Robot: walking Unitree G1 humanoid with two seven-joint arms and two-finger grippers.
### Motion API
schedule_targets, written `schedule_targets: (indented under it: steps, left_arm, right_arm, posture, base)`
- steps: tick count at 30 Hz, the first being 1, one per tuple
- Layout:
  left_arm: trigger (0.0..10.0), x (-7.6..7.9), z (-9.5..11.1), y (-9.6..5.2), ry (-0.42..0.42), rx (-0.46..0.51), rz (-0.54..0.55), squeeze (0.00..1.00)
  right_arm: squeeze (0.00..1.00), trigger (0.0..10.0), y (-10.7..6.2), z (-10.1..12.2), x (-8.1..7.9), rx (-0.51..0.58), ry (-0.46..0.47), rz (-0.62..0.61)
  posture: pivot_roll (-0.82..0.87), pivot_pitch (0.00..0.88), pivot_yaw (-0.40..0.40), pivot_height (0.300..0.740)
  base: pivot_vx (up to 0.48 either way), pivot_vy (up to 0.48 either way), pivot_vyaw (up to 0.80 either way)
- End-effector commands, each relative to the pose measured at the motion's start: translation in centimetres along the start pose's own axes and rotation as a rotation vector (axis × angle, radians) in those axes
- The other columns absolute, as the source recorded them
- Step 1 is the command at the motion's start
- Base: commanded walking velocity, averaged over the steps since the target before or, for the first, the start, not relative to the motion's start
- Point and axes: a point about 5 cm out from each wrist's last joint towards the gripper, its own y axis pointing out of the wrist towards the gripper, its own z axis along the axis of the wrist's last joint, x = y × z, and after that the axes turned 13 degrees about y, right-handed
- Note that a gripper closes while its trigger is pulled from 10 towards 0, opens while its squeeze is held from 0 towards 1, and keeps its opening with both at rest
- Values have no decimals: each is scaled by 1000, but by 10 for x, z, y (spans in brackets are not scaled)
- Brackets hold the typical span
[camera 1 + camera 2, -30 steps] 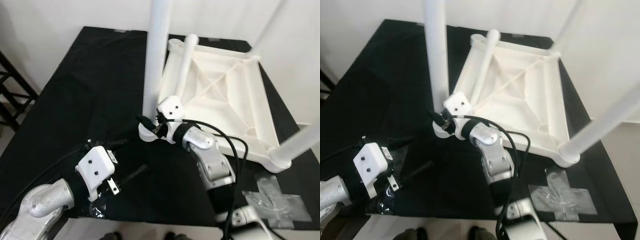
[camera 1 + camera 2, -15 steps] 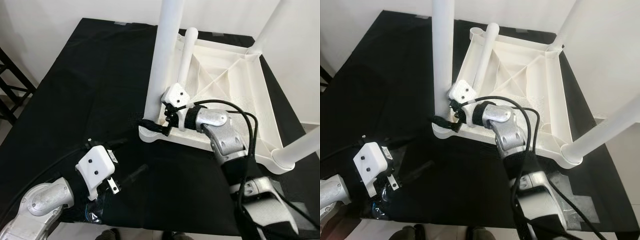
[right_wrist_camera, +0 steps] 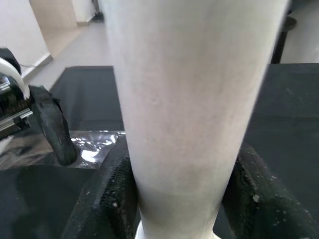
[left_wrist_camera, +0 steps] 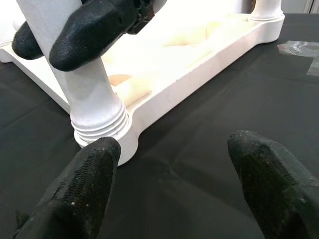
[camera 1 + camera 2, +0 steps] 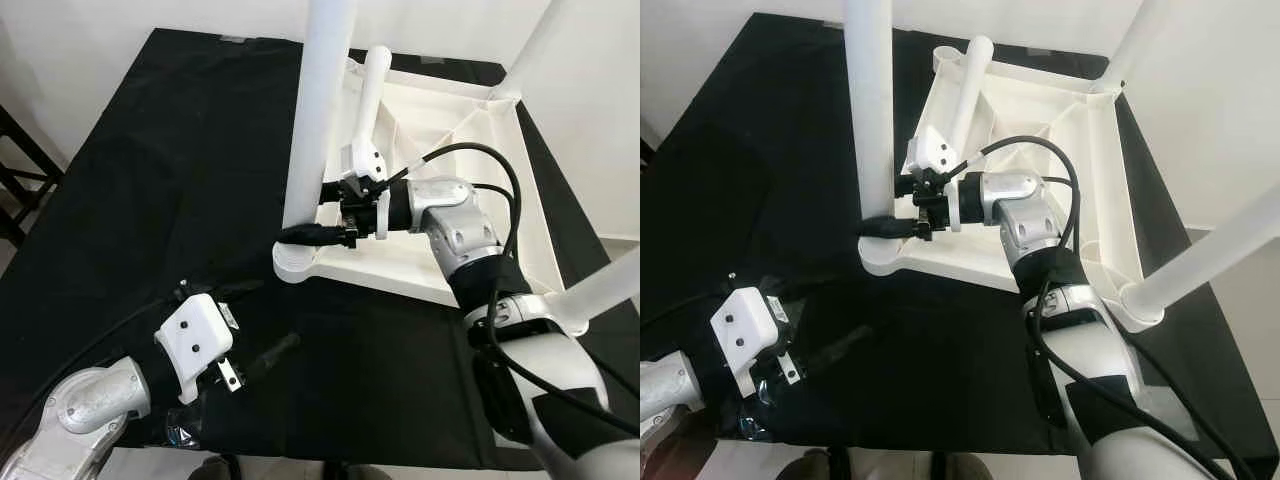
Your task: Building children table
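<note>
The white children's table (image 5: 455,125) lies upside down on a black cloth. Its near-left leg (image 5: 318,110) stands upright in the corner socket (image 5: 295,265). My right gripper (image 5: 300,232) is shut on this leg just above the socket; in the right wrist view one finger (image 3: 112,199) presses each side of the leg (image 3: 184,114). My left gripper (image 5: 272,312) hangs open over the cloth in front of that corner, holding nothing. In the left wrist view its fingertips (image 4: 89,174) stand wide apart before the threaded leg base (image 4: 97,117).
Another white leg (image 5: 370,95) lies slanted across the underside's far-left corner. Upright legs rise at the far right (image 5: 530,45) and near right (image 5: 610,285). Crinkled clear plastic (image 5: 185,432) lies by my left arm. A black rack (image 5: 20,170) stands left of the cloth.
My right gripper has risen from the corner socket and swung round to clasp the upright leg just above it, its arm reaching further forward. The left arm has stayed put.
</note>
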Motion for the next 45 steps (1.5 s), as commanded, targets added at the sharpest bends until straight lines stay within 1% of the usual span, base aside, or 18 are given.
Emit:
schedule_targets:
  steps: [1, 9, 13, 14, 15, 17, 18, 19, 21, 24, 32, 33, 34, 36, 37, 42, 44, 45]
  left_arm:
    - [10000, 6, 1, 0, -3, 0, -35, 0]
    - [10000, 8, 1, 1, -8, 3, -42, 0]
    - [10000, 9, 1, 1, -11, 4, -46, 0]
    - [10000, 9, 1, 0, -11, 4, -47, 0]
    - [10000, 9, 1, 0, -11, 4, -47, 0]
    - [10000, 8, 1, -1, -11, 4, -46, 0]
    - [10000, 8, 1, -1, -11, 4, -46, 0]
    - [10000, 6, 1, -2, -12, 4, -45, 0]
    - [10000, 6, 1, -2, -12, 4, -45, 0]
    - [10000, 6, 0, -1, -14, 5, -50, 0]
    - [10000, 8, -2, 2, -18, 13, -55, 0]
    - [10000, 8, -2, 2, -17, 12, -52, 0]
    - [10000, 7, -2, 1, -16, 10, -50, 0]
    - [10000, 7, -2, 1, -15, 9, -49, 0]
    - [10000, 7, -2, 1, -13, 8, -48, 0]
    - [10000, 7, -2, 1, -13, 7, -48, 0]
    - [10000, 7, -2, 3, -16, 9, -47, 0]
    - [10000, 7, -2, 3, -16, 9, -47, 0]
  right_arm:
    - [0, 0, 3, 1, -3, 10, -12, 53]
    - [0, 0, -2, -10, -2, 25, 3, 72]
    - [0, 0, -5, -16, 1, 51, -3, -53]
    - [0, 0, -4, -21, 4, 63, 3, -174]
    - [0, 0, -4, -21, 4, 63, 3, -174]
    - [0, 0, 2, -42, 8, 90, 78, -536]
    - [0, 0, 2, -42, 8, 90, 78, -536]
    - [0, 0, 7, -66, -4, 44, 117, -714]
    - [0, 0, 7, -66, -4, 44, 117, -714]
    - [0, 0, 11, -93, -25, 11, 175, -890]
    - [0, 0, 28, -82, -23, 9, 141, -841]
    - [0, 8863, 30, -79, -22, 5, 136, -844]
    - [0, 10000, 30, -75, -19, 18, 134, -835]
    - [0, 10000, 30, -71, -19, 24, 136, -851]
    - [1000, 10000, 27, -65, -15, 48, 159, -840]
    - [1000, 10000, 23, -51, -9, 106, 176, -788]
    - [1000, 10000, 22, -31, -8, 159, 78, -541]
    - [1000, 10000, 22, -31, -8, 159, 78, -541]
  posture:
    - [166, 257, -129, 740]
    - [137, 263, -135, 740]
    - [132, 263, -134, 740]
    - [129, 264, -137, 740]
    - [129, 264, -137, 740]
    - [120, 266, -134, 740]
    - [120, 266, -134, 740]
    - [113, 270, -127, 740]
    - [113, 270, -127, 740]
    - [107, 262, -114, 740]
    - [107, 256, -130, 740]
    - [107, 256, -130, 740]
    - [110, 255, -126, 740]
    - [110, 255, -126, 740]
    - [111, 254, -124, 740]
    - [110, 253, -125, 740]
    - [103, 251, -123, 740]
    - [103, 251, -123, 740]
  base:
    - [0, 0, 0]
    - [0, 0, 0]
    - [0, 0, 0]
    - [0, 0, 0]
    - [0, 0, 0]
    - [0, 0, 0]
    - [0, 0, 0]
    - [0, 0, 0]
    - [0, 0, 0]
    - [0, 0, 0]
    - [0, 0, 0]
    - [0, 0, 0]
    - [0, 0, 0]
    - [0, 0, 0]
    - [0, 0, 0]
    - [0, 0, 0]
    - [0, 0, 0]
    - [0, 0, 0]
